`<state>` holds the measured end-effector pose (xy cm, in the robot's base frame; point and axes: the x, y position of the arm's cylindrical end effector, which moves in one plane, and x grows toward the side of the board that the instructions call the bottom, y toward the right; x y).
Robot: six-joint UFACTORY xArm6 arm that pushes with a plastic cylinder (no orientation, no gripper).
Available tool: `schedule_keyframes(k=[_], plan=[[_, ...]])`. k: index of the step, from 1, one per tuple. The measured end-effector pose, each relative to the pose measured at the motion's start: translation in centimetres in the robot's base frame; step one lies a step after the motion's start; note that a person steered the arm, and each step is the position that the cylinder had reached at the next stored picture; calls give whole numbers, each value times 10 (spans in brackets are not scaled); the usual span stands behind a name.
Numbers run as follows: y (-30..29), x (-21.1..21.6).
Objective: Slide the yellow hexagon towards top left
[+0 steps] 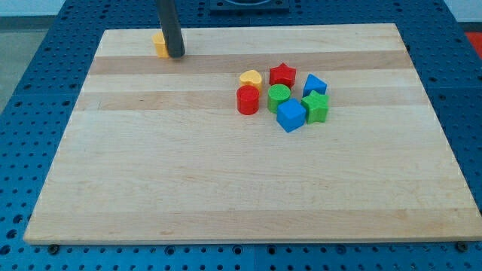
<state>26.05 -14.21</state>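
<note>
The yellow hexagon (159,44) lies near the board's top edge, left of centre, partly hidden behind my rod. My tip (175,55) stands on the board right against the hexagon's right side, a little below it. The other blocks sit in a cluster to the right of the board's centre, well away from the tip.
The cluster holds a yellow heart (251,78), a red star (283,74), a blue triangle (314,83), a red cylinder (247,99), a green cylinder (279,97), a green star (315,107) and a blue cube (289,116). The wooden board (226,188) lies on a blue pegboard.
</note>
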Motion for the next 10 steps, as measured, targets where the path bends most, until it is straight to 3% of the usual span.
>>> schedule_keyframes(k=[8, 10], plan=[[-53, -21], [-28, -2]])
